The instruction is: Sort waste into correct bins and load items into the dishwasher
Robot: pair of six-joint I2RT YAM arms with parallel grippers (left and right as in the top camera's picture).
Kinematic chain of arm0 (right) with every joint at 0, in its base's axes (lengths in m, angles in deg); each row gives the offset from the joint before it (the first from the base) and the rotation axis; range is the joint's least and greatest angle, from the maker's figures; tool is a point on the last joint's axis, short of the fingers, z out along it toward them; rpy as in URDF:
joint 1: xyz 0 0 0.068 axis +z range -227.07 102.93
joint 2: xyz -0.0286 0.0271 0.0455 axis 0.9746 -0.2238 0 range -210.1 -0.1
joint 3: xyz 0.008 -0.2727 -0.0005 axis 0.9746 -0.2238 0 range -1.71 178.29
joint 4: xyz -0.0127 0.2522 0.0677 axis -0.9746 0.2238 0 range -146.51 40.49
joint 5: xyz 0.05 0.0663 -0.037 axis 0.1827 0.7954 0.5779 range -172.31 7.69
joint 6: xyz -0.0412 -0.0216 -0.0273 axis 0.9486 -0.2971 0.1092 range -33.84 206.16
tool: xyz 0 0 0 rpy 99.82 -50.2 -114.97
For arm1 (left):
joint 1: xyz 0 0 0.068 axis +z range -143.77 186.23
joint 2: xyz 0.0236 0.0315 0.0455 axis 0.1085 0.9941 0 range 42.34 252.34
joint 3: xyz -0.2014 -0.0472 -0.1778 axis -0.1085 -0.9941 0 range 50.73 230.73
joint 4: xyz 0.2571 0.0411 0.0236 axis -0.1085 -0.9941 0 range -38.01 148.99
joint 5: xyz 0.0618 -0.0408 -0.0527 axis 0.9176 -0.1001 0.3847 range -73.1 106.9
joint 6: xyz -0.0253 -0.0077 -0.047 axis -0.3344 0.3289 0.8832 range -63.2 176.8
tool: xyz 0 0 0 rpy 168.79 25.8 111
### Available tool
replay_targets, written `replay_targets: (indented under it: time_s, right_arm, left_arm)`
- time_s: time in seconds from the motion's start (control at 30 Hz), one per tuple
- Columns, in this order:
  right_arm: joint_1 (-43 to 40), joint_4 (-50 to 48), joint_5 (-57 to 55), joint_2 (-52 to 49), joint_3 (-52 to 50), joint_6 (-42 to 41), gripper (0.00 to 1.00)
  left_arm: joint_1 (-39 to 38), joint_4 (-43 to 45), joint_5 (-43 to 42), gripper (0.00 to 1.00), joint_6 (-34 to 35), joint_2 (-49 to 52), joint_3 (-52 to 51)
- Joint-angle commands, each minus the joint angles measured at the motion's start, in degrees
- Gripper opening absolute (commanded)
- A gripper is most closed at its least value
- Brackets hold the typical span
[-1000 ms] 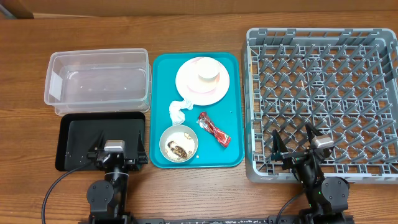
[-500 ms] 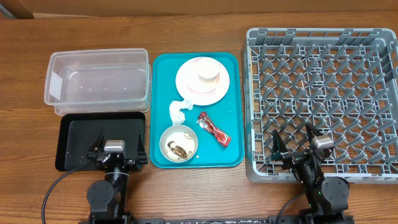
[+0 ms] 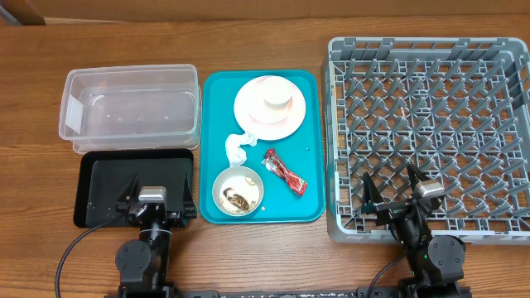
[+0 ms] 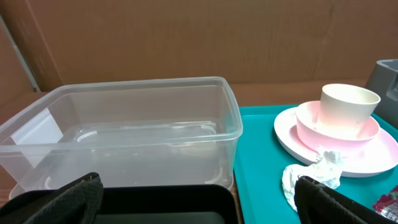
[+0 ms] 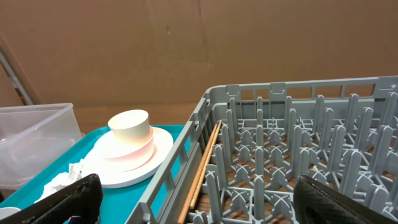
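Red wrapper (image 4: 387, 204) partly off-frame; L wrist

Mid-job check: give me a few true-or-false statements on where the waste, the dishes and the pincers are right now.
1. The crumpled white tissue lies on the teal serving tray. True.
2. The small red shiny wrapper is in the clear plastic tub. False: it lies on the teal tray.
3. The small white cylindrical cup sits in a pink bowl on the pale pink round plate. True.
4. The pale round bowl sits in the grey pegged dish rack. False: it is on the teal tray, with food scraps in it.
5. The left pincer and right pincer are shut. False: both stand open, holding nothing.
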Motion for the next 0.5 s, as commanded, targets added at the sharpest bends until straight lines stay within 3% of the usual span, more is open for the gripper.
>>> replay_targets:
  time_s: [0.0,0.17,0.47]
  right_arm:
    - [-0.44,-0.33,-0.35,0.66,-0.61,-0.26,1.00]
    - [-0.44,-0.33,-0.35,0.66,-0.61,-0.26,1.00]
    - [-0.44,-0.33,-0.35,0.66,-0.61,-0.26,1.00]
  left_arm:
    - [-0.37,1.70,-0.24,1.00,0.57,-0.63,-0.31]
    - [-0.37,-3.28,-8.50,1.00,1.09,-0.63,4.87]
    - [-0.39,-28.06,-14.49,1.00,2.27,3.19,28.63]
